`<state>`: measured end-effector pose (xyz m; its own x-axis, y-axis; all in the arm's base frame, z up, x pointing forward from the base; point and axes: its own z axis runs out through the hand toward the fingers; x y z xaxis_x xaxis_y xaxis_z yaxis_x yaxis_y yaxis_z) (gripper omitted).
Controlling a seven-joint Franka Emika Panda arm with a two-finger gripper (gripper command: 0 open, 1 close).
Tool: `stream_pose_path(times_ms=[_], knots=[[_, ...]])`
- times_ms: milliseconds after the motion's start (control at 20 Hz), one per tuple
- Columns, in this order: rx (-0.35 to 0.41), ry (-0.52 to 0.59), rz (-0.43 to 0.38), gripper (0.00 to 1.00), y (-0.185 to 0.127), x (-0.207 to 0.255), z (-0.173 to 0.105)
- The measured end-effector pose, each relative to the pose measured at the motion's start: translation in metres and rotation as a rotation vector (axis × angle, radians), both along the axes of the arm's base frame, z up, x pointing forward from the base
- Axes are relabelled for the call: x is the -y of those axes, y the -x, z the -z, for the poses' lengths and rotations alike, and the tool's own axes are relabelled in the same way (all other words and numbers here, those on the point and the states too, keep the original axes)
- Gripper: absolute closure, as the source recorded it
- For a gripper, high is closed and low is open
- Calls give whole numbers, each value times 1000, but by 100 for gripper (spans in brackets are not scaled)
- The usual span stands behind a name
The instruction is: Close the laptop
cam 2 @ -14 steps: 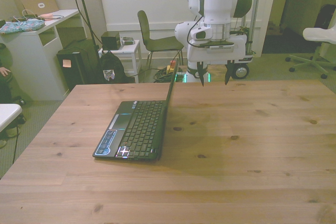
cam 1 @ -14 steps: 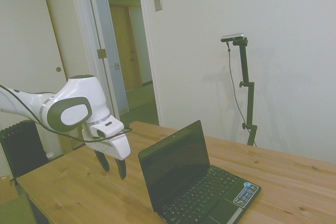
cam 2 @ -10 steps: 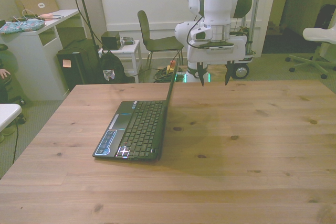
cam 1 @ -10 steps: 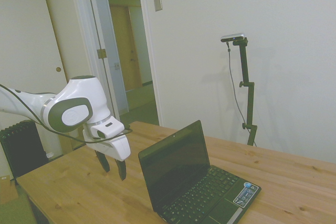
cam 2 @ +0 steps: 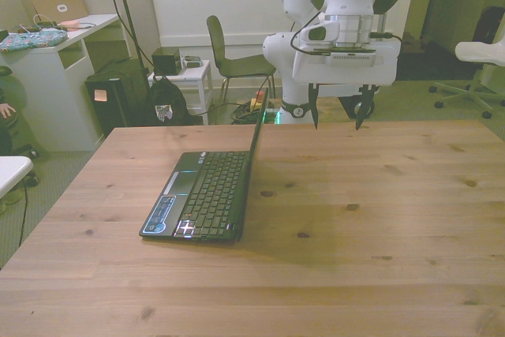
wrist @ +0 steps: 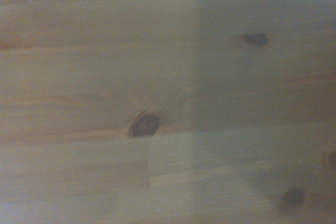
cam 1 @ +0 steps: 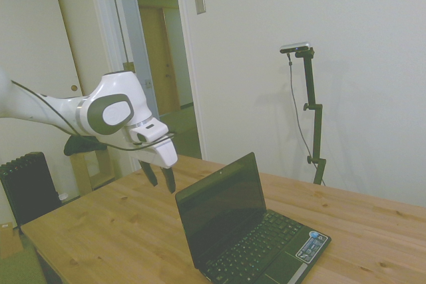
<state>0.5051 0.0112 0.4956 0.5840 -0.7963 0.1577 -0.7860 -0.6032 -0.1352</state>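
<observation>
The wrist view was pretty soft, just blurry table (wrist: pixel 79 103) planks and knots, no laptop in it. In the front view the laptop (cam 2: pixel 207 193) sat edge-on, so its screen face was hidden. The side view cut off the laptop's near corner at the bottom edge, and the palm-rest sticker (cam 1: pixel 312 245) was too tiny to read.

Laptop (cam 2: pixel 207 195) on table (cam 2: pixel 379 226), toward front view's left; lid up. Gripper (cam 2: pixel 336 114) above table's far edge, behind lid, apart.
</observation>
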Motion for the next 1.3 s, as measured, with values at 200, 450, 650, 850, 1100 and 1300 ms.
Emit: stream_pose_path(times_ms=[200,450,650,850,1100,1300], knots=[[-2,-16,58,0,-27,18,-21],[-20,-27,97,100,-38,24,-22],[-32,-31,115,100,-42,31,-18],[-32,-33,124,100,-42,34,-21],[-35,-36,137,100,-42,41,-20],[-41,-38,153,100,-45,50,-17]])
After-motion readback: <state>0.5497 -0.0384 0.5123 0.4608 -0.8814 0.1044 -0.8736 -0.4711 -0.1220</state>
